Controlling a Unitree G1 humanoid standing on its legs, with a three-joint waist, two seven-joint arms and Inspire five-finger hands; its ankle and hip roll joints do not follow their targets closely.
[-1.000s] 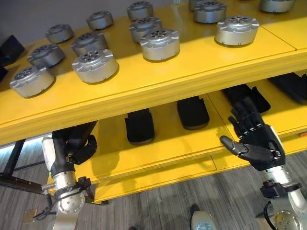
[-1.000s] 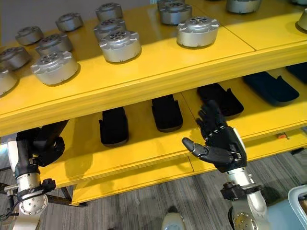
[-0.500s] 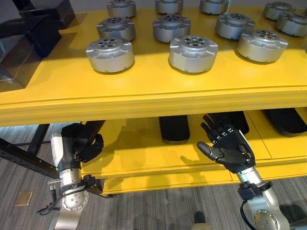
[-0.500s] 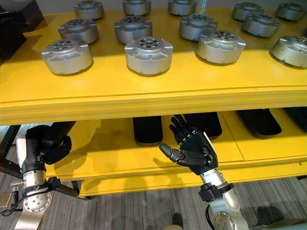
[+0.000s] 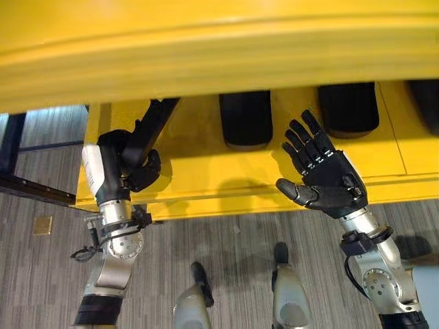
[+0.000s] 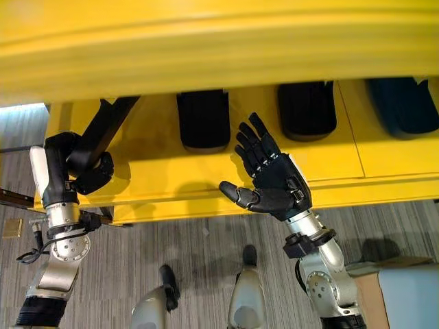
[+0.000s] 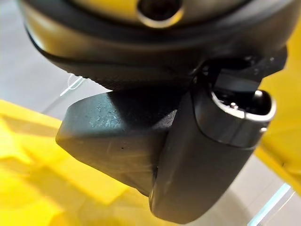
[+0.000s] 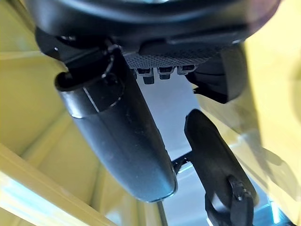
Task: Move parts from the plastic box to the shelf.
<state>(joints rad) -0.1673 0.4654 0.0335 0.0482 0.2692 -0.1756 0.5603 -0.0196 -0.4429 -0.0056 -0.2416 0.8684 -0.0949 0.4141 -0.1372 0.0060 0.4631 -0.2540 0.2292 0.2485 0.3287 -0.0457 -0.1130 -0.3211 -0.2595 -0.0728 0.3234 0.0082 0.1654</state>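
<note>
Shelf: big yellow unit; upper board's front edge runs across top of frame, lower board across the middle.
Floor: grey wood-look, bottom of frame.
Pads: dark oblong shapes lying on lower board, upper centre to upper right, spaced apart.
Left robot hand: centre-left, fingers curled shut at the lower board's left end, gripping a dark slanting bar.
Right robot hand: centre-right, palm up, fingers straight and spread, thumb out to frame left; holds nothing. It hovers at the lower board's front edge.
Parts & box: left hand carries the dark bar, right hand nothing; can't place parts or plastic box from here, so no look to report.
Step (judged): carrying a load, soon to set it down.
How to do it well: find the box before reaching; keep right palm flat and clear of board edge while pulling away; keep left fingers closed until the bar is set down.
</note>
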